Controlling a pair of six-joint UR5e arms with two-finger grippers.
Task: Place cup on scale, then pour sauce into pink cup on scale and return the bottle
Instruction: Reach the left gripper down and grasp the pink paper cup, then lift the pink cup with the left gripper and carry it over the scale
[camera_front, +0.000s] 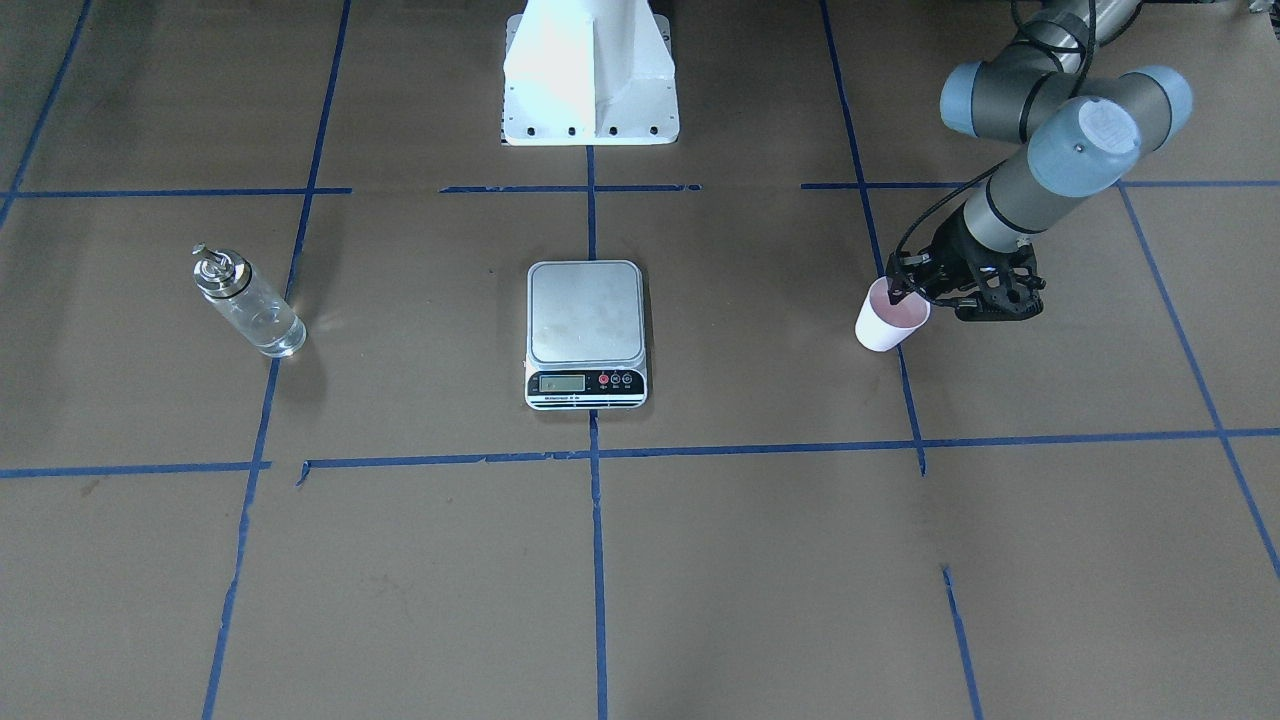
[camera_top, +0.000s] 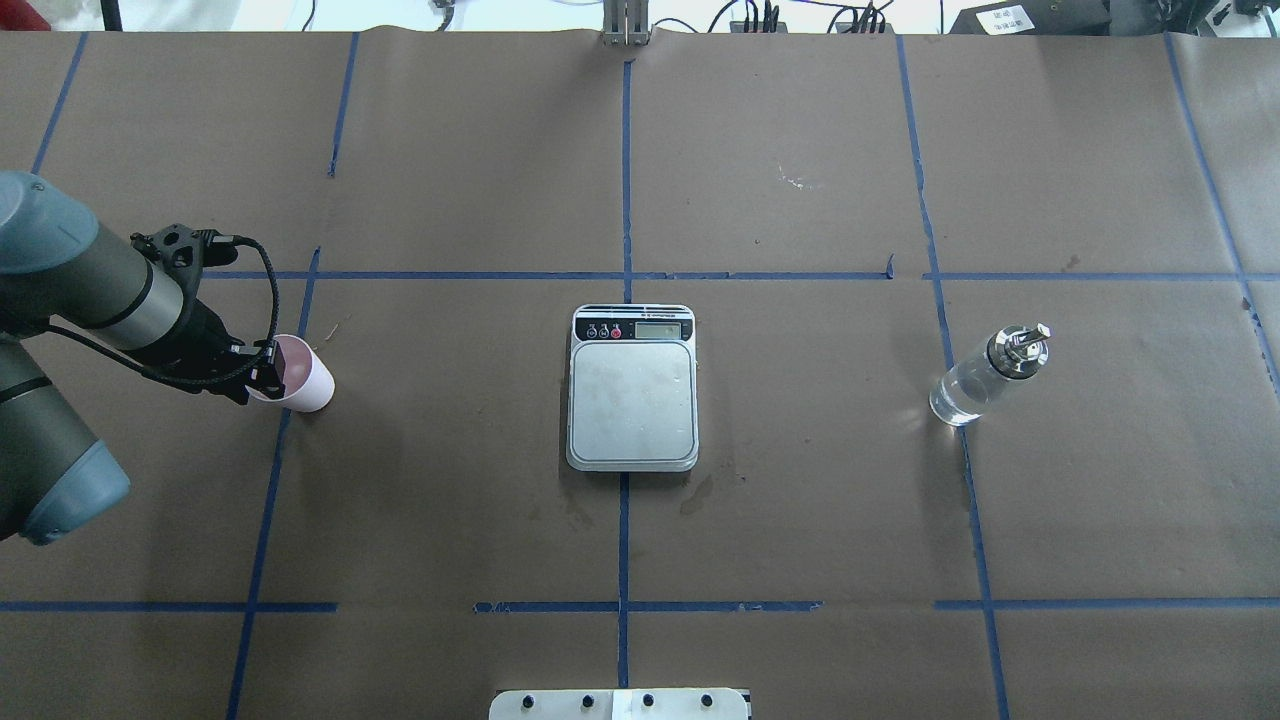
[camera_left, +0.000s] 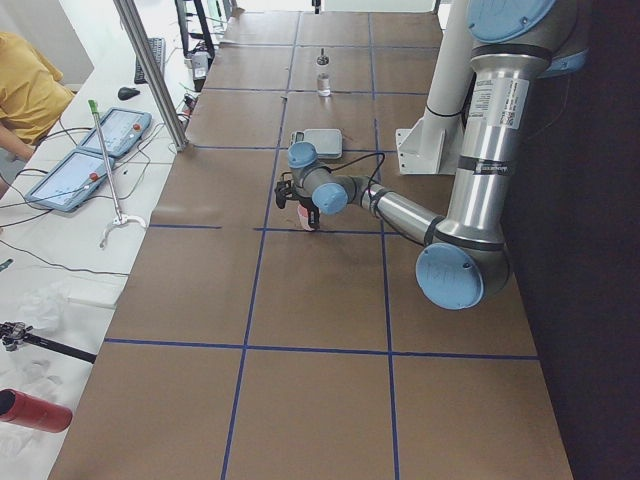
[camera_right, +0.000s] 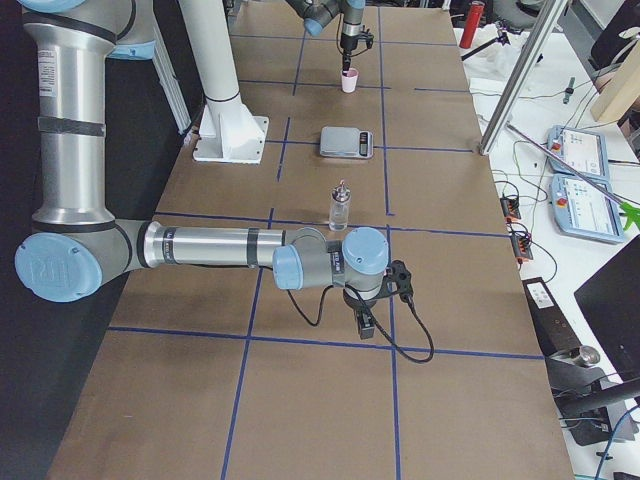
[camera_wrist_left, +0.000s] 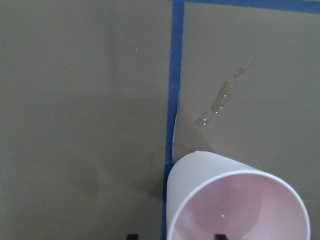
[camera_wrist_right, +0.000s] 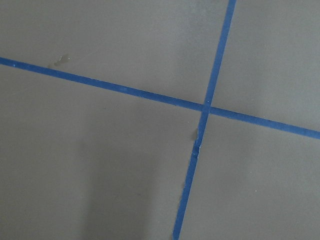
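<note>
While the closing, empty left tool (camera_top: 262, 380) straddles the rim of the cup (camera_top: 303, 388), well off the scale (camera_top: 632, 400) — a skewed pinch could topple it.

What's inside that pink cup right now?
The cup shows pink walls with a few tiny droplets, and one of the left fingers just inside its rim. Its bottom is cut off in the wrist view, so anything pooled there is hidden.
</note>
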